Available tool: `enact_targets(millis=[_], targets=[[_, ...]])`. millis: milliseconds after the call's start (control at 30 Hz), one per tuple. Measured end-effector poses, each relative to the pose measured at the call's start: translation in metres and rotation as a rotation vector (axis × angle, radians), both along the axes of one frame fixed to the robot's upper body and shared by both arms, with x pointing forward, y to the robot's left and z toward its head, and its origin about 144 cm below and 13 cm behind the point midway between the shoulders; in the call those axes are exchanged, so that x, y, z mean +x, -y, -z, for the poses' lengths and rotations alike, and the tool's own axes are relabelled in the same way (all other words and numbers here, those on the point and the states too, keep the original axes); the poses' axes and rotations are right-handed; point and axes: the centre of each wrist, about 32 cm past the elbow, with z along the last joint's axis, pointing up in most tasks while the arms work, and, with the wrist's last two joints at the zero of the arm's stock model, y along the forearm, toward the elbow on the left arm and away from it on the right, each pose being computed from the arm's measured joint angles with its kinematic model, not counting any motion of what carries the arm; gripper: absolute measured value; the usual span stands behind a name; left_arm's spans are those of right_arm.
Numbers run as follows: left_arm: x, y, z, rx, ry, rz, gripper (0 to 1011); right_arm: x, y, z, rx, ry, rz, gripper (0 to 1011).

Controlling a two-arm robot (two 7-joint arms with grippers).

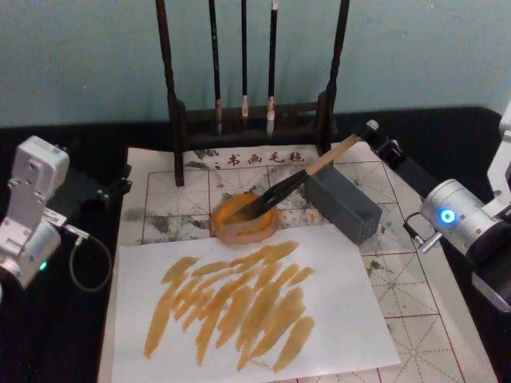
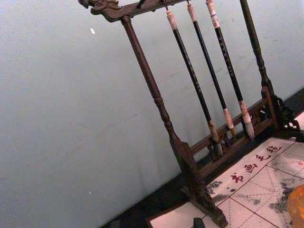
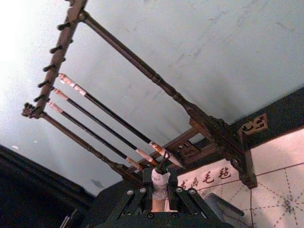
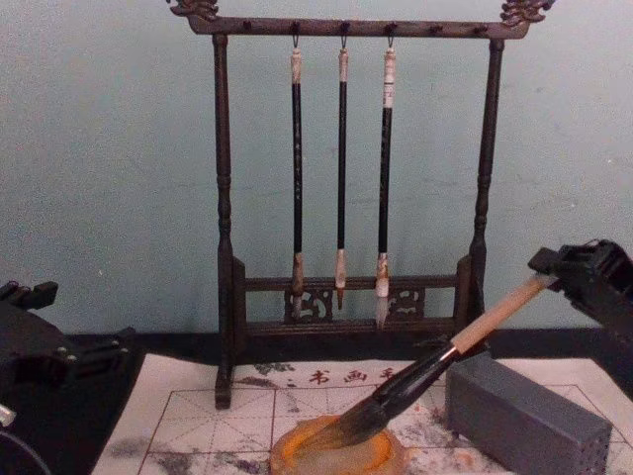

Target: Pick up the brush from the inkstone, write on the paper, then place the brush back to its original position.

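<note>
Gripping the brush (image 1: pixel 297 180) at its whitish top end, my right gripper (image 1: pixel 372 132) is clenched on the handle, up at the far right corner of the red-grid paper (image 1: pixel 419 311), just beyond the grey block (image 1: pixel 349 206). From the gripper the brush slants down toward my left, passing over the block's corner, with its bristles in the orange inkstone (image 1: pixel 239 234) sitting on the paper. A white sheet with orange strokes (image 1: pixel 343 311) lies nearer me. My left gripper (image 1: pixel 118 187) sits parked off the paper's left edge.
</note>
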Motion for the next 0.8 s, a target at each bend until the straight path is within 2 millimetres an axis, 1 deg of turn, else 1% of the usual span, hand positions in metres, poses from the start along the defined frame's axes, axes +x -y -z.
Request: enact_targets(millis=[400, 800], targets=[[0.000, 0.000, 0.000, 0.000, 0.000, 0.000, 1001, 0.002, -0.009, 0.008, 0.022, -0.049, 0.029, 200], [0.000, 0.000, 0.000, 0.000, 0.000, 0.000, 1001, 0.006, -0.012, 0.011, 0.035, -0.086, 0.034, 200]])
